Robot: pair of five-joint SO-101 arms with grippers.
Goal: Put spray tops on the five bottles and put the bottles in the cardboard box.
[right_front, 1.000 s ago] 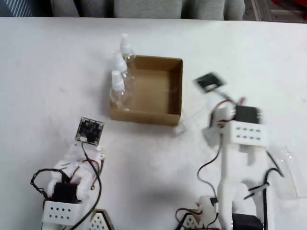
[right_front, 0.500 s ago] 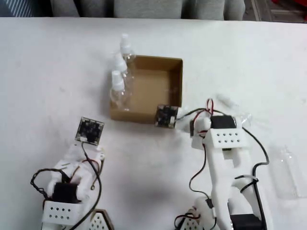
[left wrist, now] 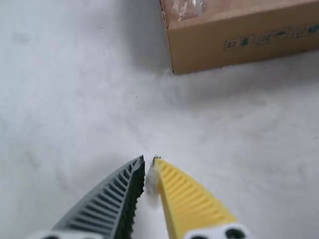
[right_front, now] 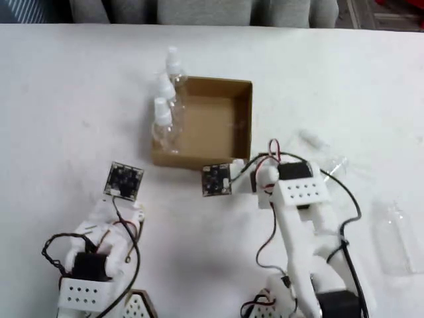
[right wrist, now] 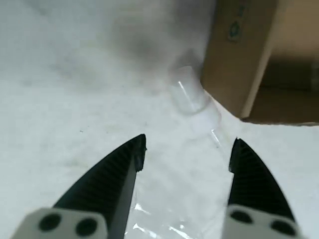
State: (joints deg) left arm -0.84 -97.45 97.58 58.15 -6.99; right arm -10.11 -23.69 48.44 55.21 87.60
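- The left arm (right_front: 99, 252) has not stirred. It sits folded at the near left of the table (right_front: 66, 99). The left gripper (left wrist: 148, 160) has its jaws pressed together on nothing, tips low over bare tabletop.
- The cardboard box (right_front: 218, 160) is unmoved. Three topped bottles (right_front: 163, 119) line its left wall; I cannot tell whether they stand inside it or just outside.
- The right arm (right_front: 298, 199) has swung in from the right of the box to its near right corner. It now reaches forward and low, wrist beside the front wall.
- The right gripper (right wrist: 189, 142) has its jaws spread wide, straddling a lying bottle (right wrist: 188, 94). The bottle's white-topped end is just beside the box corner. This looks like the approach for grasping a fourth bottle.
- A bare bottle (right_front: 392, 237) lies well apart at the far right, probably still needing its top.
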